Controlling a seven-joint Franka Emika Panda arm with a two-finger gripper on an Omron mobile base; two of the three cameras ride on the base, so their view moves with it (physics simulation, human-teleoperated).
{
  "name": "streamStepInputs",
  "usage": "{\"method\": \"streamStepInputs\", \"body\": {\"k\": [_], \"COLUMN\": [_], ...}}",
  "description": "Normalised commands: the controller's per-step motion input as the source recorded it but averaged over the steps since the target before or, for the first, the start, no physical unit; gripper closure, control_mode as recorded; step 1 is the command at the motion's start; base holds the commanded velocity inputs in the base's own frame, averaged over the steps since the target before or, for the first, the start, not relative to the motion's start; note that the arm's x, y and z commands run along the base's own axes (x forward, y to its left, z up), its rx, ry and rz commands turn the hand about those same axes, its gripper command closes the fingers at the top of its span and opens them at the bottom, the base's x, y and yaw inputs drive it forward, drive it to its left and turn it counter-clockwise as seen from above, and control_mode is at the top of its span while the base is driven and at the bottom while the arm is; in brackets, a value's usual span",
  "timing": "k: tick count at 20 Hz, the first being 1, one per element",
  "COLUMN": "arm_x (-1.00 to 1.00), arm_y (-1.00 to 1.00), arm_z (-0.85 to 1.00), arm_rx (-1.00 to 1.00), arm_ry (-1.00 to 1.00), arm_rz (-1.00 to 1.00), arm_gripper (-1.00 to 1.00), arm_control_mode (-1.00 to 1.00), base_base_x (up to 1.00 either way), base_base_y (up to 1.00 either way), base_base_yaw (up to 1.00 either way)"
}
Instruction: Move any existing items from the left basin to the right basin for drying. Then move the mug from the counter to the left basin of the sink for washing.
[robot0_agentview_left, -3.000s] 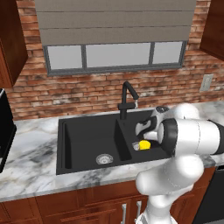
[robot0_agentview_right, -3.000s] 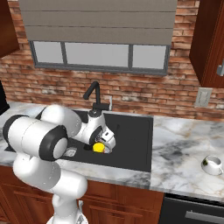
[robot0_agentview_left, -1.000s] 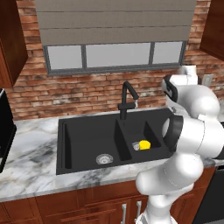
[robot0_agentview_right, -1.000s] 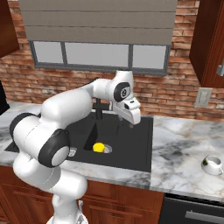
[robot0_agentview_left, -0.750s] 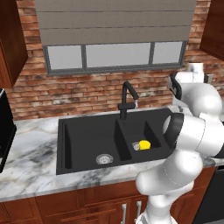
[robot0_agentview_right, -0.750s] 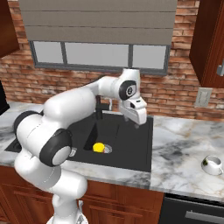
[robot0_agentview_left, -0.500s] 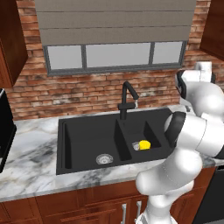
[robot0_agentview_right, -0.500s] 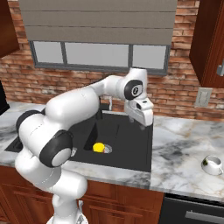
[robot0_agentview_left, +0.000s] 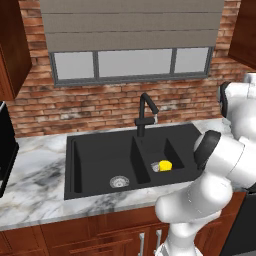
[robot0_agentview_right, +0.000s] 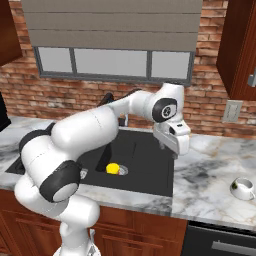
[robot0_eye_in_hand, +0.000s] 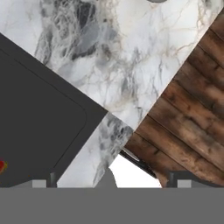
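Observation:
The small yellow item (robot0_agentview_left: 165, 165) with an orange-red base lies loose in the narrower right basin (robot0_agentview_left: 174, 149), next to its silver drain (robot0_agentview_right: 122, 171). That item (robot0_agentview_right: 113, 168) sits well left of and below my gripper (robot0_agentview_right: 172, 147), which hangs open over the sink's right rim where it meets the counter (robot0_agentview_right: 210, 170). In the hand view the fingertips (robot0_eye_in_hand: 39, 183) stand wide apart with nothing between them. A white mug (robot0_agentview_right: 243, 187) rests on the marble far to the right; its rim (robot0_eye_in_hand: 157, 1) peeks in at the top of the hand view. The wide left basin (robot0_agentview_left: 100, 160) holds just its drain (robot0_agentview_left: 119, 181).
A black gooseneck faucet (robot0_agentview_left: 145, 110) rises behind the divider. Brick wall and window run along the back. Reddish-brown cabinets (robot0_eye_in_hand: 188, 118) sit under the counter. A wall outlet (robot0_agentview_right: 232, 111) and an upper cabinet (robot0_agentview_right: 240, 50) are at the right.
The arm has lifted out of the narrow basin, leaving the yellow item there, and swung to the right until the gripper hangs over the sink's right rim.

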Motion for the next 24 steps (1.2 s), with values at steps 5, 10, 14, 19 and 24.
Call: {"method": "streamStepInputs", "body": {"k": [5,10,14,19,24], "arm_x": [-0.6,-0.53,-0.45,-0.38,-0.31], "arm_y": [-0.35,-0.38,-0.43,-0.49,-0.53], "arm_z": [0.0,0.0,0.0,0.0,0.0], "arm_rx": [0.0,0.0,0.0,0.01,0.04], "arm_ry": [-0.04,-0.03,-0.03,-0.01,0.0], "arm_rz": [-0.1,-0.16,-0.21,-0.27,-0.28], "arm_gripper": [-1.0,-1.0,-1.0,-1.0,-1.0], "arm_control_mode": [-1.0,-1.0,-1.0,-1.0,-1.0], "base_base_x": [0.0,0.0,0.0,0.0,0.0], "base_base_y": [0.0,0.0,0.0,0.0,0.0], "base_base_yaw": [0.0,0.0,0.0,0.0,0.0]}}
